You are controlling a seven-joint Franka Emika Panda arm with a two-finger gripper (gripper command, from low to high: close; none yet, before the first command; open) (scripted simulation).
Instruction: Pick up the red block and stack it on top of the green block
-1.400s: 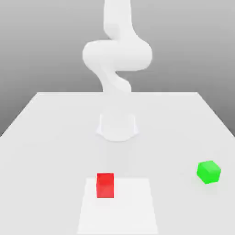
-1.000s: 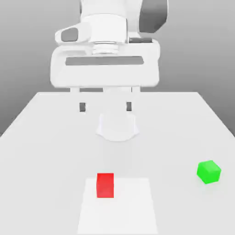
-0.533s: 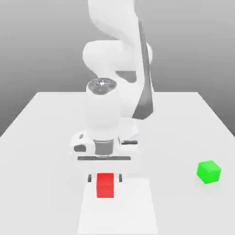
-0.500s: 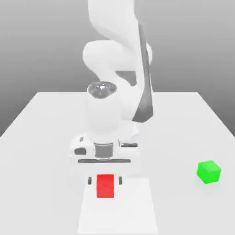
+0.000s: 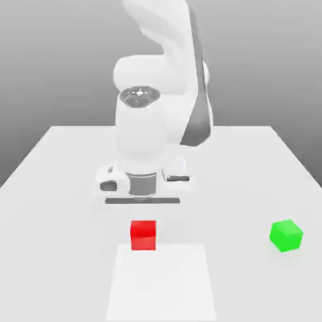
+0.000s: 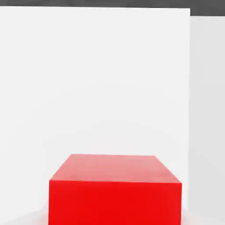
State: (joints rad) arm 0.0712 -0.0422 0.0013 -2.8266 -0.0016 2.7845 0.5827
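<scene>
The smooth, matte red block (image 5: 143, 235), a sharp-edged cube, is held in the closed tool (image 5: 143, 234) above the pale, plain desk (image 5: 50, 251), left of centre, by the far edge of a flat white rectangle (image 5: 161, 283). At the right, the matte green block (image 5: 286, 235), also a cube, is seated on the desk, turned at an angle.

The arm (image 5: 141, 132) is mostly glossy white, with rounded, tube-like sections and a dark grey panel along one link. Its wrist has a grey round cap (image 5: 139, 96); the broad white hand (image 5: 143, 188) carries a dark slot
</scene>
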